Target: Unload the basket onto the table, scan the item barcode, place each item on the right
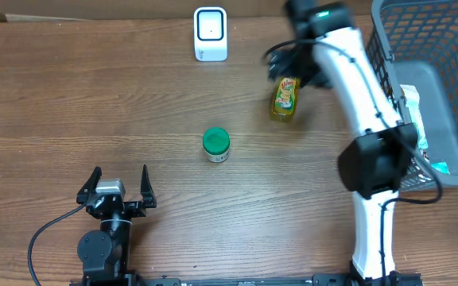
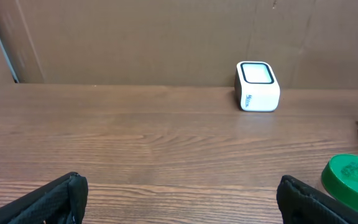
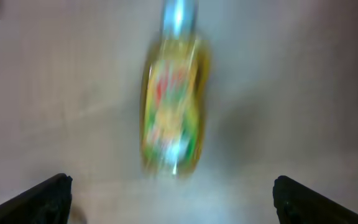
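A yellow bottle (image 1: 285, 98) with a colourful label lies on the table, free of any grip. My right gripper (image 1: 294, 70) hovers just behind it. In the right wrist view the bottle (image 3: 173, 112) is blurred, lying ahead of the open gripper (image 3: 173, 199), whose fingers stand wide apart with nothing between them. The white scanner (image 1: 211, 33) stands at the back of the table and also shows as a scanner (image 2: 257, 86) in the left wrist view. My left gripper (image 1: 118, 191) rests open near the front edge, and the left wrist view shows that gripper (image 2: 179, 199) empty.
A small jar with a green lid (image 1: 215, 145) stands mid-table; the green lid (image 2: 353, 177) sits right of my left fingers. A dark mesh basket (image 1: 452, 48) at the far right holds a white packet (image 1: 414, 111). The right arm stretches across the table's right side.
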Controlling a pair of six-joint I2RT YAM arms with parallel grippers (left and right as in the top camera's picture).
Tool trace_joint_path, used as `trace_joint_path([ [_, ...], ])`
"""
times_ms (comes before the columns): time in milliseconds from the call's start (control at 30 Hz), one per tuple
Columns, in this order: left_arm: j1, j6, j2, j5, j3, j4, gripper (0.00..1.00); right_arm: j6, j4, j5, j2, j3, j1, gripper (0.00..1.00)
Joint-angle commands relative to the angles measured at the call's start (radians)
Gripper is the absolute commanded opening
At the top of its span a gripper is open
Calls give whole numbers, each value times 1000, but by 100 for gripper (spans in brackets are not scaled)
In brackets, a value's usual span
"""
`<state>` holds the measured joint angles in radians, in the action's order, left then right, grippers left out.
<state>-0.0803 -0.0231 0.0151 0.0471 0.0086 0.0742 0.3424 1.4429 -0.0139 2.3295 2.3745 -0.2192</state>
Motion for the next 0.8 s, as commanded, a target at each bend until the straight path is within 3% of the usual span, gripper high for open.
trace_joint_path([
  [0, -5, 1, -10, -5, -4, 1, 100, -86, -85, 76, 29, -6, 31, 99],
  [333, -5, 1, -10, -5, -4, 1, 100, -84, -341, 11, 89, -6, 32, 91],
  [600, -5, 1, -10, -5, -4, 1, 100, -55, -400, -64, 191, -6, 23, 88],
  [767, -5, 1, -10, -5, -4, 1, 99, -55, -396, -64, 238, -6, 23, 77],
])
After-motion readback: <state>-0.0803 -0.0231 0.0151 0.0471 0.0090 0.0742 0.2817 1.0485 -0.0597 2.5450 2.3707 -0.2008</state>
